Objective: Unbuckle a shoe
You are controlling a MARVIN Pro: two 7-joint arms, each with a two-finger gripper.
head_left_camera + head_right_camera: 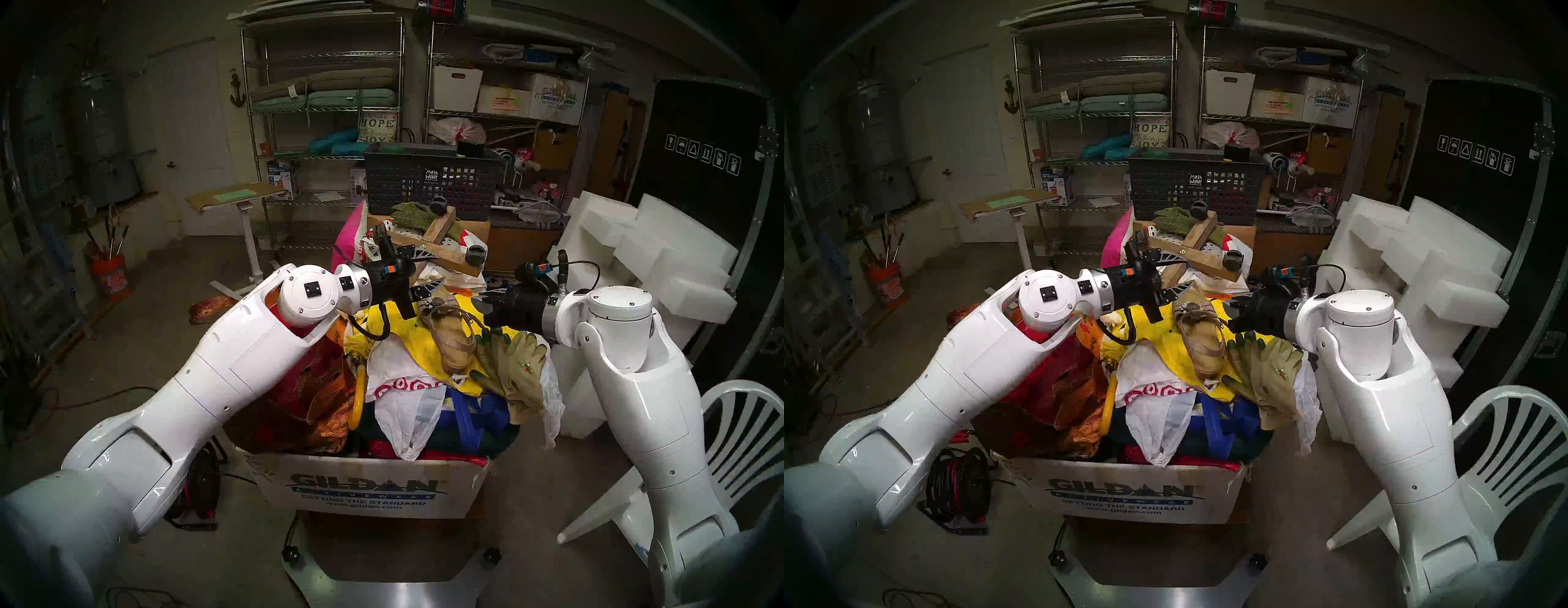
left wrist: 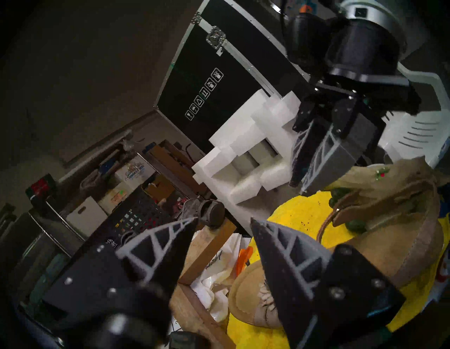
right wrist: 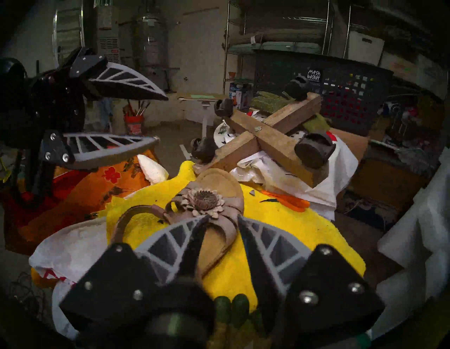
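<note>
Inspecting the pile, we find the sandal (image 1: 456,335) lying on a yellow cloth (image 1: 407,339) atop a heaped cardboard box (image 1: 365,488), toe with flower ornament (image 3: 203,199) pointing away from us. Tan gloves (image 1: 509,365) lie just beside its right edge. Our left hand (image 1: 426,271) hovers near the toe, fingers spread wide, gripping nothing. Our right hand (image 3: 220,234) sits just right of the sandal, fingers parted, also empty. We cannot make out the buckle.
</note>
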